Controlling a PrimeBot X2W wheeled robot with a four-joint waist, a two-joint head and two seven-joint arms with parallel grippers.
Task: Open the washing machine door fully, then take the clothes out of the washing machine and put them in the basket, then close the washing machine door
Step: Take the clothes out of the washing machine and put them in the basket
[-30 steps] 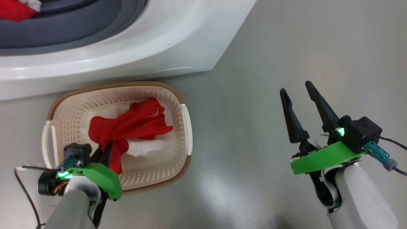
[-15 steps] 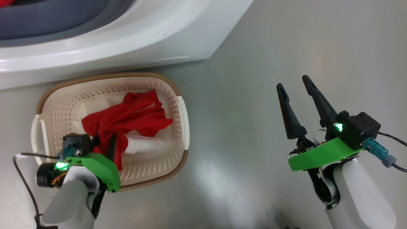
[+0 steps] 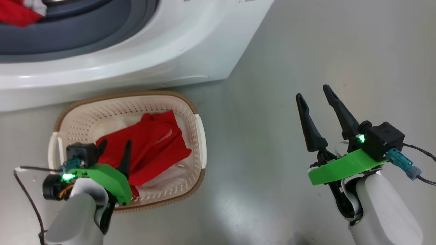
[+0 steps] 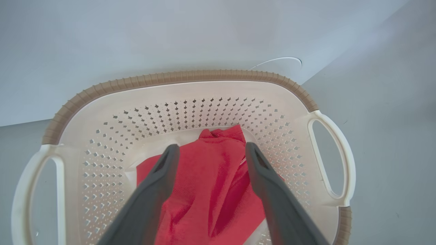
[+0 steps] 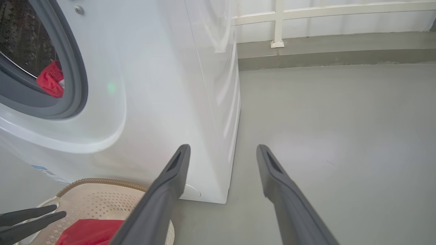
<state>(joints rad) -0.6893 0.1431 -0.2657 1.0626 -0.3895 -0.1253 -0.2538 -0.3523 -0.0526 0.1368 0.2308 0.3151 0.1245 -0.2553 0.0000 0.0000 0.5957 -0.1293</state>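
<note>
Red and slack, the garment (image 3: 153, 146) is lying in the basket (image 3: 136, 93) just under the left pincer (image 3: 115, 143), which is standing spread and grasping nothing. The garment's length is running ahead and rightward from it. More red clothes (image 3: 17, 13) are waiting in the washing machine (image 3: 153, 51), ahead-left of this pincer. The right pincer (image 3: 312, 93), likewise spread and empty, is hovering farther off.
</note>
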